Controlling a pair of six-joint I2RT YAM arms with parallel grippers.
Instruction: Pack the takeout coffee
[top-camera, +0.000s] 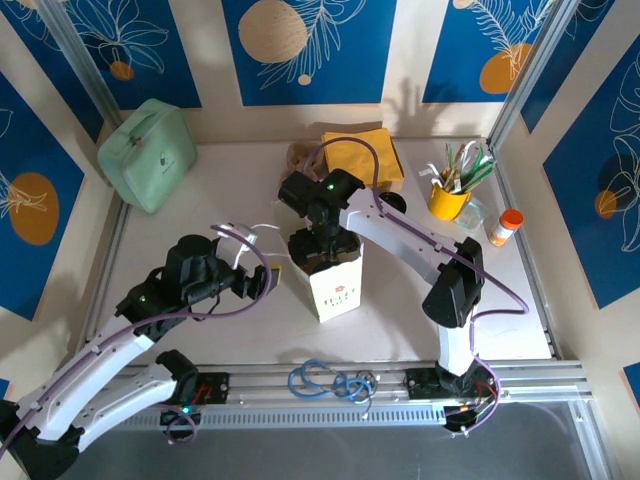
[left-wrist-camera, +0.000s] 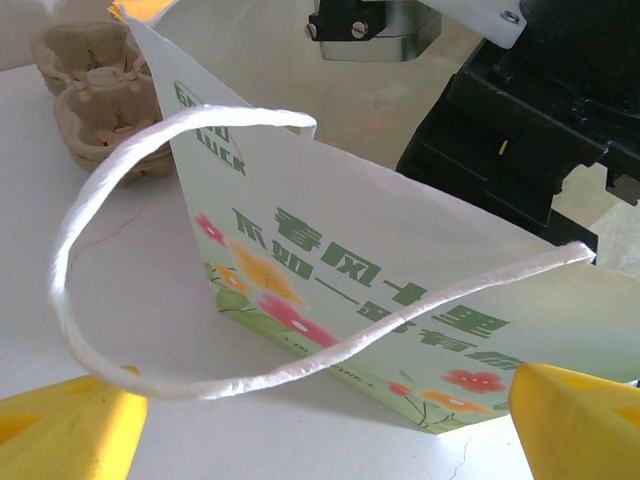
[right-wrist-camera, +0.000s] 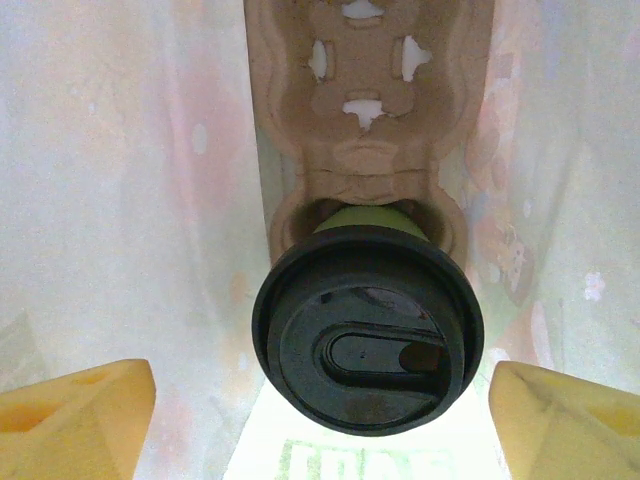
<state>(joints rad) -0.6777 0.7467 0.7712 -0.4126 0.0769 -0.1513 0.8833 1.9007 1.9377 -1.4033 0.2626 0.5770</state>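
Top external view, left to right: mint-green case (top-camera: 148, 153) at the far left of the tabletop (top-camera: 250, 340). The left arm (top-camera: 190, 275) points toward the white paper bag (top-camera: 338, 288) at centre. The right arm (top-camera: 400, 228) has its end at the bag's mouth, and a yellow utensil cup (top-camera: 449, 198) stands to the right.

Left wrist: we note the left jaws spread, yellow pads (left-wrist-camera: 70, 430) wide apart. The bag's twisted handle (left-wrist-camera: 62, 275) loops between them, apparently untouched.

Right wrist: right jaws spread, pads (right-wrist-camera: 75, 415) clear of the takeout coffee (right-wrist-camera: 367, 340). It sits inside the bag in a cardboard carrier (right-wrist-camera: 365, 120) pocket, lid up.
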